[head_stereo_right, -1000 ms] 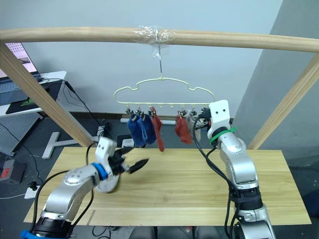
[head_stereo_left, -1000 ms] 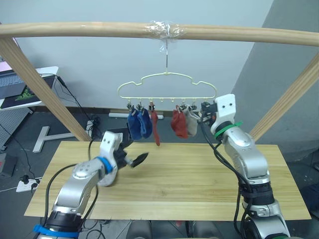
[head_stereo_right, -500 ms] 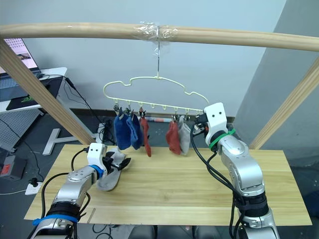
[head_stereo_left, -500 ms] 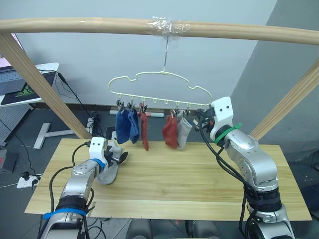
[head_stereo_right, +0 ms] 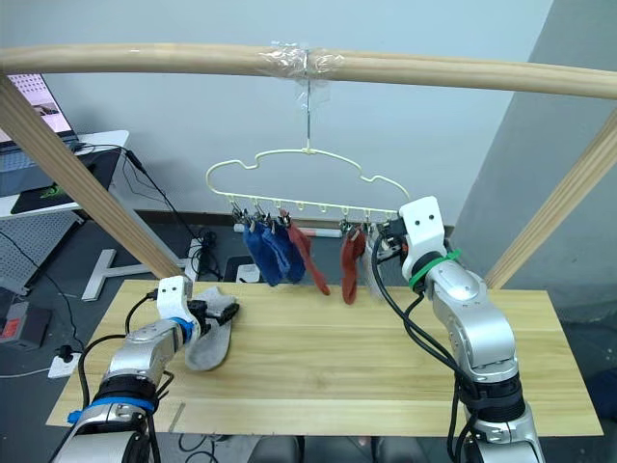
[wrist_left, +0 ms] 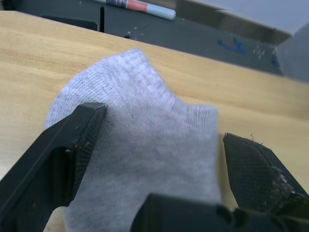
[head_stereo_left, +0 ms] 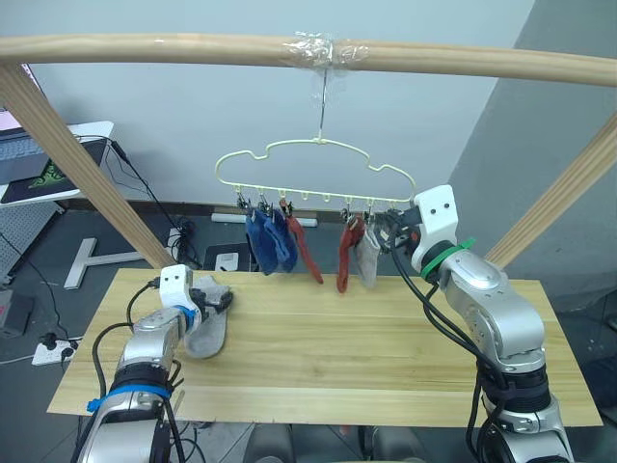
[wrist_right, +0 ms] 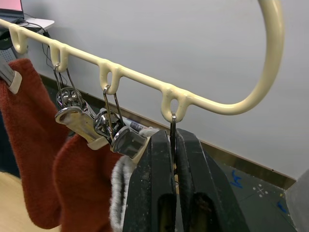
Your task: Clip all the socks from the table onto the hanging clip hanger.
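A thick wooden bar (head_stereo_left: 193, 50) runs across the top of the frame, propped by slanted wooden poles (head_stereo_left: 67, 154) at both sides. The pale plank tabletop (head_stereo_left: 386, 357) fills the lower half of the head views. From the middle of the bar, by a metal hook, hangs the pale yellow clip hanger (head_stereo_left: 313, 169), sitting in the upper centre of the frame with its row of small clips (wrist_right: 77, 118) along the lower wire. Five socks hang from it: two blue socks (head_stereo_left: 270, 241) side by side toward the left, two rust red socks (head_stereo_left: 347, 253) in the middle, and a light grey hung sock (head_stereo_left: 368, 258) at the right end, just beside one red sock. The sixth, a light grey sock (head_stereo_left: 205, 323), lies flat at the left part of the tabletop, in the lower left of the frame. The left pincer (wrist_left: 159, 145) is down at this sock with its fingers apart, one finger (wrist_left: 72, 145) pressing on the fabric near its edge and the other at the opposite edge, the sock between them. The right pincer (wrist_right: 173, 145) is raised at the hanger's right end, in the centre right of the frame, its fingers pressed together on the thin wire of the last clip under the hanger's curved end.
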Action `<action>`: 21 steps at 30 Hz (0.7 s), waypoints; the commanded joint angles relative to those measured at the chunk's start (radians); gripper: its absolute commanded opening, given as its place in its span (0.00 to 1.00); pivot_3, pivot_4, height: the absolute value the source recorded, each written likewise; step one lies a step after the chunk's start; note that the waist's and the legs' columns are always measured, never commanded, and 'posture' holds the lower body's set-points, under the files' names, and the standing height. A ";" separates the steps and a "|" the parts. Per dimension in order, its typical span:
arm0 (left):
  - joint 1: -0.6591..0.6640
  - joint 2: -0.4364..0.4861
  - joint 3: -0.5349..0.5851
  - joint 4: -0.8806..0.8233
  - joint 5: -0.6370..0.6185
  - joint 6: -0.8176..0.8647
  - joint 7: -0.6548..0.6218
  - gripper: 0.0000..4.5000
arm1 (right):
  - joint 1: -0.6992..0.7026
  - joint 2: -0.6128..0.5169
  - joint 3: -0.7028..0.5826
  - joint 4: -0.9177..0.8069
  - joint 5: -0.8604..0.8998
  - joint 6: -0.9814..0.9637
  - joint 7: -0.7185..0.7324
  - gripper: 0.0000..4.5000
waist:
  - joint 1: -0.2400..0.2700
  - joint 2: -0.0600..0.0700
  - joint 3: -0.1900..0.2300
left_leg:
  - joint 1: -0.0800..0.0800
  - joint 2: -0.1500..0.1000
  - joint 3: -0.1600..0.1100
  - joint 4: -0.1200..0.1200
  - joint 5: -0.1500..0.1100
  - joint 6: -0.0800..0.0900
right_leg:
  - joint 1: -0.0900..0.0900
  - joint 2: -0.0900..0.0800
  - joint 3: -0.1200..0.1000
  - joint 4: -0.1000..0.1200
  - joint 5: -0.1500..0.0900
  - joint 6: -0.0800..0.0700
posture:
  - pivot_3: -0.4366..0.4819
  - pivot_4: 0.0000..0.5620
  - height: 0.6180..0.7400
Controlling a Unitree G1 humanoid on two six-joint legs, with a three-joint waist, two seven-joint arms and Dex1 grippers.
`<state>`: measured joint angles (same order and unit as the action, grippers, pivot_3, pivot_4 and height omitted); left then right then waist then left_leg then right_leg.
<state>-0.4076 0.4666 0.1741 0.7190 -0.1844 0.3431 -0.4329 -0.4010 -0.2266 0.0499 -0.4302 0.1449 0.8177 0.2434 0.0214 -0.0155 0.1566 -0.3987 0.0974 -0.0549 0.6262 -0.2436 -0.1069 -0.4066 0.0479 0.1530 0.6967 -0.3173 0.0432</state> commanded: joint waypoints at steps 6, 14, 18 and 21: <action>0.053 -0.014 -0.007 -0.011 -0.007 0.053 -0.065 0.55 | -0.003 -0.018 -0.032 -0.009 0.008 -0.012 0.006 0.00 | 0.001 0.000 0.000 | 0.000 0.000 0.000 0.000 0.000 0.000 | 0.000 0.000 0.000 0.000 0.000 0.000 | 0.58 0.28 1.00; 0.143 -0.064 -0.098 -0.240 -0.006 0.041 -0.161 0.03 | -0.028 -0.028 -0.073 0.015 0.024 -0.012 0.015 0.00 | 0.004 0.001 0.000 | 0.000 -0.001 0.000 0.001 0.000 0.000 | 0.001 -0.001 0.000 0.000 0.000 0.000 | 0.58 0.26 1.00; 0.253 -0.074 -0.234 -0.631 -0.139 0.085 -0.404 0.01 | -0.057 -0.017 -0.191 0.010 0.103 0.095 0.006 0.00 | 0.002 0.000 0.000 | -0.001 0.000 0.001 0.001 0.000 0.000 | 0.000 -0.001 0.000 0.000 0.000 0.000 | 0.58 0.25 1.00; 0.274 -0.060 -0.290 -0.749 -0.131 0.059 -0.447 0.01 | -0.082 -0.054 -0.204 0.002 0.128 0.144 0.023 0.00 | 0.005 -0.001 0.000 | -0.002 0.000 0.000 0.001 0.000 0.000 | 0.000 -0.001 0.000 -0.001 0.000 0.000 | 0.58 0.25 1.00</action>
<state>-0.1266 0.3906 -0.1059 0.0489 -0.3100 0.4293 -0.8495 -0.4708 -0.2697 -0.1145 -0.4062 0.2533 0.9209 0.2645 0.0266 -0.0160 0.1569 -0.4005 0.0972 -0.0545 0.6267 -0.2435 -0.1074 -0.4064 0.0466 0.1525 0.6957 -0.3171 0.0430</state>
